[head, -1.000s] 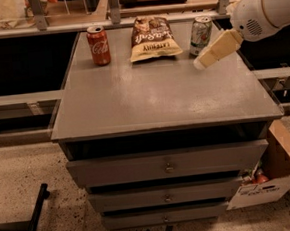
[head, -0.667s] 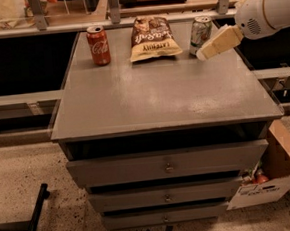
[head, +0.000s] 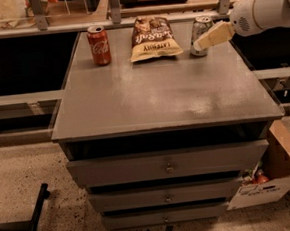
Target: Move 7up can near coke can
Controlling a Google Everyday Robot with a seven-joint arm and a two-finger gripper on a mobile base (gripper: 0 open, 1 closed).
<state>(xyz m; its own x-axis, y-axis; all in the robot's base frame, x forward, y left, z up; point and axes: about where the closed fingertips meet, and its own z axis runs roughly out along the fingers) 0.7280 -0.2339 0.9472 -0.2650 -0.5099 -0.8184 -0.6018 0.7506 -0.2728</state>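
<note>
The 7up can [head: 198, 29], silver-white with a silver top, stands upright at the back right of the grey cabinet top [head: 158, 94]. The coke can [head: 99, 45], red with white script, stands upright at the back left. My gripper [head: 202, 42] reaches in from the right on a white arm [head: 262, 9]; its cream fingers [head: 213, 35] cross the front of the 7up can at its lower half. I cannot tell whether it holds the can.
A chip bag [head: 153, 37] lies between the two cans at the back. A metal rail [head: 127, 22] runs behind the cabinet. A cardboard box [head: 270, 178] sits on the floor at the right of the drawers.
My gripper has moved back toward the 7up can, from in front of it to overlapping it. Both cans and the chip bag have stayed put.
</note>
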